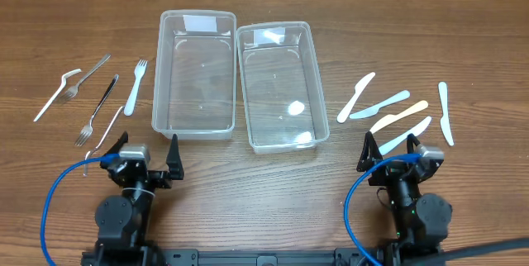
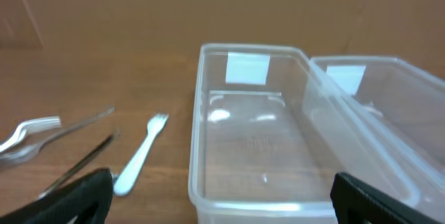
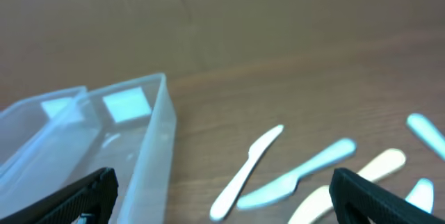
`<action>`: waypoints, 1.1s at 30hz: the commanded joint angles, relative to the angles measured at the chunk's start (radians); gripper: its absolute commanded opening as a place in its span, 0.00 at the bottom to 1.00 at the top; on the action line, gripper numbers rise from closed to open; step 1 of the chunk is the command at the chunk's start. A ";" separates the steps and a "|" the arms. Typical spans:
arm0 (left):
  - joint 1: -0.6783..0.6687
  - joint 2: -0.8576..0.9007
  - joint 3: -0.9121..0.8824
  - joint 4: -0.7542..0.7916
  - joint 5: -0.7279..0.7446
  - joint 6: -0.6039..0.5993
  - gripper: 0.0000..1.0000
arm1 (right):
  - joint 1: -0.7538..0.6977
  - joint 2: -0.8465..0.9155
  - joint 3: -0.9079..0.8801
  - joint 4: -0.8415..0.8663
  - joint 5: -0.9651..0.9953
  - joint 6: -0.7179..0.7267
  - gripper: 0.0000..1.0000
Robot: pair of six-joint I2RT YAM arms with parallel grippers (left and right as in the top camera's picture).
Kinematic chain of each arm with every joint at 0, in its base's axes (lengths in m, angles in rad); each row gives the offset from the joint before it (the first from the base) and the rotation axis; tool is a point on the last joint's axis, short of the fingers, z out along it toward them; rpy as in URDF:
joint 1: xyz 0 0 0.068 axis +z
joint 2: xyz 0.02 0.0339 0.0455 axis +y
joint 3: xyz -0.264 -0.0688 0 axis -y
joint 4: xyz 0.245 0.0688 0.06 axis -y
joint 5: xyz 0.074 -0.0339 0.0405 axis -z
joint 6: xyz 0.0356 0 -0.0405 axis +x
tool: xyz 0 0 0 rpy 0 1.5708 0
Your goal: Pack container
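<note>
1. Wood-grain desk (image 1: 264, 204) fills the overhead view, with both arms at its near edge.
2. Left claw (image 1: 149, 140) is spread wide and grips nothing. It hangs over bare wood toward the near-left corner.
3. Right claw (image 1: 390, 143) is spread just as wide and also grips nothing, toward the near-right corner.
4. Just beyond the left claw lies the left tub (image 1: 197, 12), clear plastic and empty, its long side running away from the arms.
5. Right tub (image 1: 273, 26), also clear and empty, lies beside it at the desk's middle, slightly skewed. Whether their long walls touch I cannot tell.
6. Forks lie toward the left edge: a white fork (image 1: 135, 88) just beside the left tub, then several metal forks (image 1: 62, 92) fanned out farther left.
7. Five plastic knives (image 1: 378, 106) lie toward the right edge, apart from the right tub. The nearest one lies just beside the right claw's finger.
</note>
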 commanded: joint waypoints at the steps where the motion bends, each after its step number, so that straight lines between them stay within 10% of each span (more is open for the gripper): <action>1: 0.010 0.095 0.252 -0.113 -0.006 -0.057 1.00 | -0.003 0.178 0.227 -0.056 -0.022 0.039 1.00; 16: 0.010 0.847 1.061 -0.827 -0.007 -0.045 1.00 | -0.003 1.241 1.379 -0.930 -0.021 -0.016 1.00; 33: 0.010 1.012 1.086 -0.845 -0.008 -0.046 1.00 | 0.054 1.720 1.454 -0.903 -0.002 0.267 1.00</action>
